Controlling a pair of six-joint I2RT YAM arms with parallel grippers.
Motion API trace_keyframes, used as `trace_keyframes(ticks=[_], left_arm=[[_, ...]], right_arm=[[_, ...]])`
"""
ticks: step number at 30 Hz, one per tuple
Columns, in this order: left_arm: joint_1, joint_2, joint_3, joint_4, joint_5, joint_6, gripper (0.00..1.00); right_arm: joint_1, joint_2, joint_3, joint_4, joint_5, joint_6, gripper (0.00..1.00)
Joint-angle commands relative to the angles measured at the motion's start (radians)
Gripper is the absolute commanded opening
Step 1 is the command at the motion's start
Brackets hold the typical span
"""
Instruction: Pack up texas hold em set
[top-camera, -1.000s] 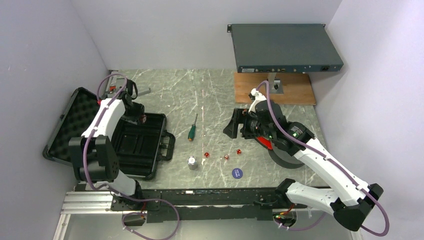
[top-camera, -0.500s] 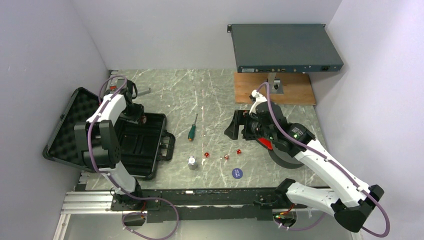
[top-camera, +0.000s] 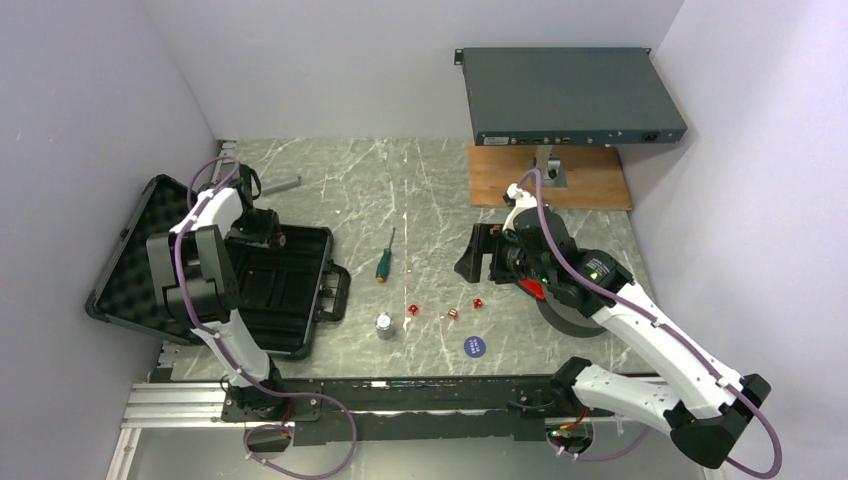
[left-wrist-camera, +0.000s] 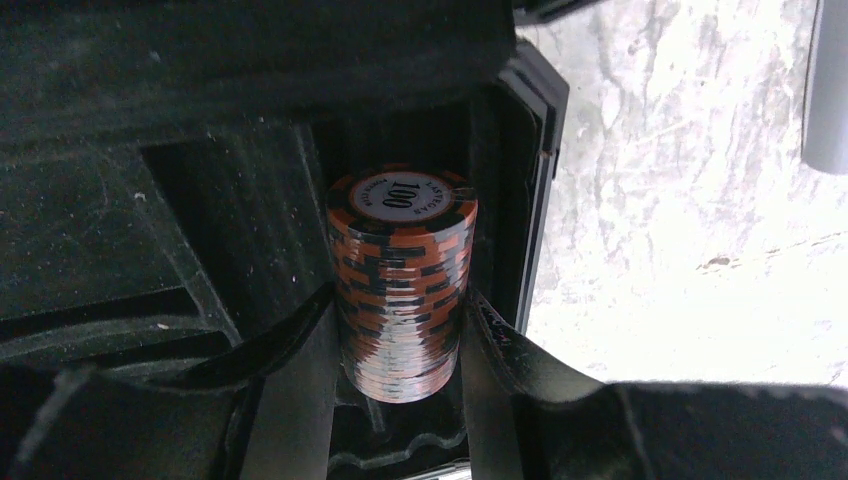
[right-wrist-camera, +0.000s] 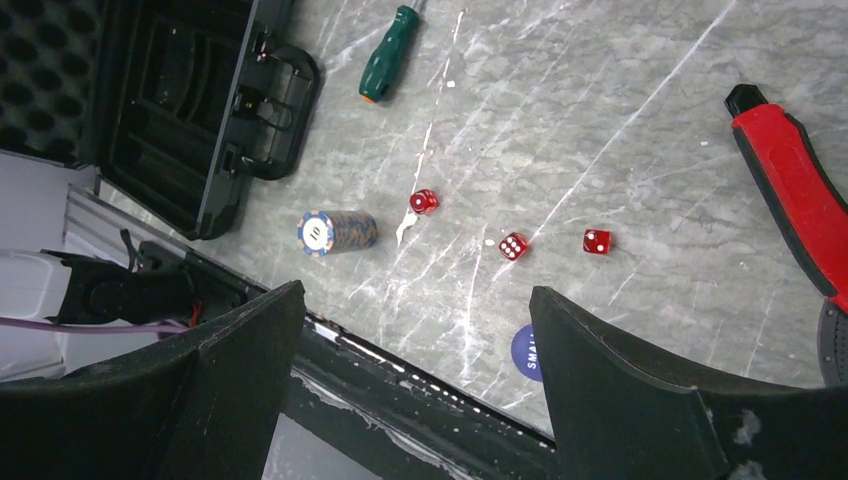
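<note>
Left end effector (left-wrist-camera: 398, 335) clamps the orange chip stack (left-wrist-camera: 402, 265) inside the briefcase (top-camera: 292, 292), elbow swung farther back than before; right end effector (right-wrist-camera: 415, 345) wide, empty, above the dice (right-wrist-camera: 513, 246).

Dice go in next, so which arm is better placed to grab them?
Right: the open right gripper hangs near the red dice, while the left gripper is at the case, shut on a chip stack.

Table (top-camera: 430, 190) looks like grey veined stone, smooth w/ slight sheen. Briefcase (top-camera: 290, 290): matt blk hard plastic; foam lining (top-camera: 140, 240) egg-crate bumpy. Chip stack (left-wrist-camera: 400, 290): glossy. Dice (right-wrist-camera: 512, 246): shiny clear-ish plastic. Screwdriver (top-camera: 384, 262): plastic handle, metal shaft. Board (top-camera: 590, 185): matt wood.
</note>
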Motion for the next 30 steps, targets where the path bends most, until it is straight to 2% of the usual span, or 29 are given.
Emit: trace_keyframes(ticks=[1,7,12,14,19,22,24,30], left_arm=[[0.024,0.009,0.062,0.029,0.027,0.012,0.0],[0.053,0.049,0.081,0.028,0.067,0.029,0.02],[0.061,0.054,0.089,0.028,0.058,0.041,0.1],[0.061,0.051,0.098,0.014,0.04,0.044,0.21],[0.063,0.052,0.109,0.008,0.038,0.065,0.65],[0.066,0.049,0.114,-0.002,0.029,0.07,0.82],[0.066,0.036,0.112,-0.001,0.031,0.071,0.85],[0.067,-0.027,0.103,-0.01,0.027,0.09,0.84]], right_arm=[[0.0,-0.011,-0.006,0.012,0.018,-0.014,0.86],[0.0,-0.004,-0.01,0.018,0.019,-0.019,0.87],[-0.001,0.009,-0.009,0.02,0.022,-0.023,0.87],[0.0,0.013,-0.011,0.022,0.022,-0.023,0.87],[0.0,0.024,-0.015,0.032,0.017,-0.023,0.87],[0.0,0.03,-0.014,0.032,0.013,-0.026,0.87],[0.0,0.03,-0.014,0.031,0.013,-0.026,0.87],[0.0,0.021,-0.022,0.033,0.018,-0.025,0.87]])
